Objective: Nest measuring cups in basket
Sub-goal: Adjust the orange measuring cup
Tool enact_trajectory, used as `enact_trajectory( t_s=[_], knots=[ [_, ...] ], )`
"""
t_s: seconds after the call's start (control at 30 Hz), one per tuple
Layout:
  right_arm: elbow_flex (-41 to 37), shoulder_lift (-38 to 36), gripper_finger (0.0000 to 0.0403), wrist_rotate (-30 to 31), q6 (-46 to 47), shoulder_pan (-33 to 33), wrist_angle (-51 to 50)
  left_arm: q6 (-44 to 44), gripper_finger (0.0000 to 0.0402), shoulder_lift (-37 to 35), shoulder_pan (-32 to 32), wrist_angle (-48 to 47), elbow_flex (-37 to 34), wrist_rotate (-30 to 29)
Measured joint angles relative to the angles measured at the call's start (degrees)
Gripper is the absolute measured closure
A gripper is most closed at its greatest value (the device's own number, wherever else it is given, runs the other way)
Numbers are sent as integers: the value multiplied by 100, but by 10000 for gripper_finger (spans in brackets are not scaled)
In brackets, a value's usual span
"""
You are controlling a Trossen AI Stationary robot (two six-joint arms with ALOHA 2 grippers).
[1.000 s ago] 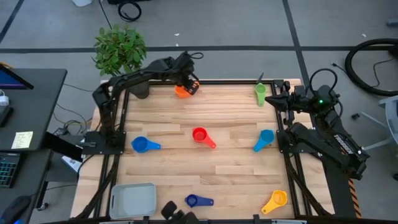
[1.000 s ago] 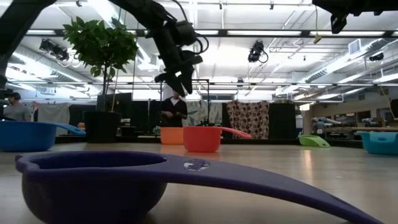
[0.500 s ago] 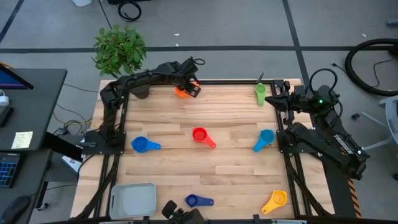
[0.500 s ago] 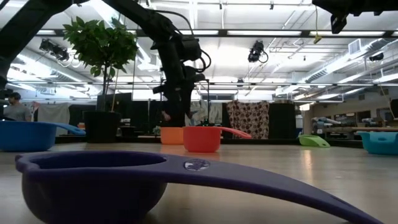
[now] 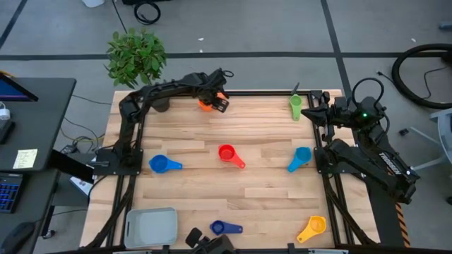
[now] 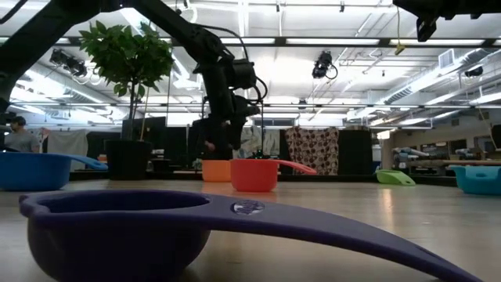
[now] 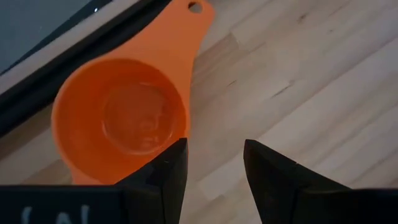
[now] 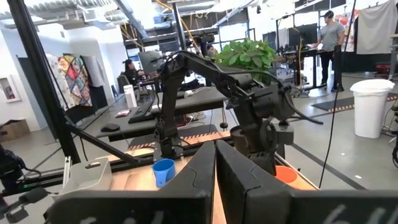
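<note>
The left claw (image 7: 211,163) hangs released just above the orange cup (image 7: 121,121), its two dark fingers spread and holding nothing. One finger is over the cup's rim, the other over bare wood beside it. The orange cup sits upright at the far edge of the table (image 5: 261,141), touching the table's dark border, its flat handle pointing away from the claw.

To pick it up cleanly, the claw would likely do best to drop straight down so the cup's wall sits between the fingers, then close gently, since light plastic may skid on smooth wood.

Measured from the orange cup: the green cup (image 5: 295,106) lies along the same far edge, the red cup (image 5: 227,154) sits nearer the table's middle, and the grey basket (image 5: 150,226) is well apart at the near corner on the left arm's side. The right claw (image 5: 316,108) rests clenched beside the green cup.

The table is pale planked wood. Beyond it is an open workshop with a leafy potted plant (image 5: 136,56).
</note>
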Motion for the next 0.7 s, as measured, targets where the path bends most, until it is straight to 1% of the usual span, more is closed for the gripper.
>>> enact_trajectory(
  t_s=[0.07, 0.2, 0.43, 0.7],
  knots=[
    [0, 0, 382, 2, 0, 0, 0, 2, 240, 35, 0, 79, 0, -3],
    [0, 0, 382, 2, 0, 0, 2, 6, 240, 61, 0, 155, 0, -255],
    [0, 0, 382, 0, 0, 0, 15, 11, 240, 121, 3, 96, 0, -384],
    [0, 0, 382, 0, 0, 0, 178, 7, 240, 147, 28, 134, 0, -328]
  ],
)
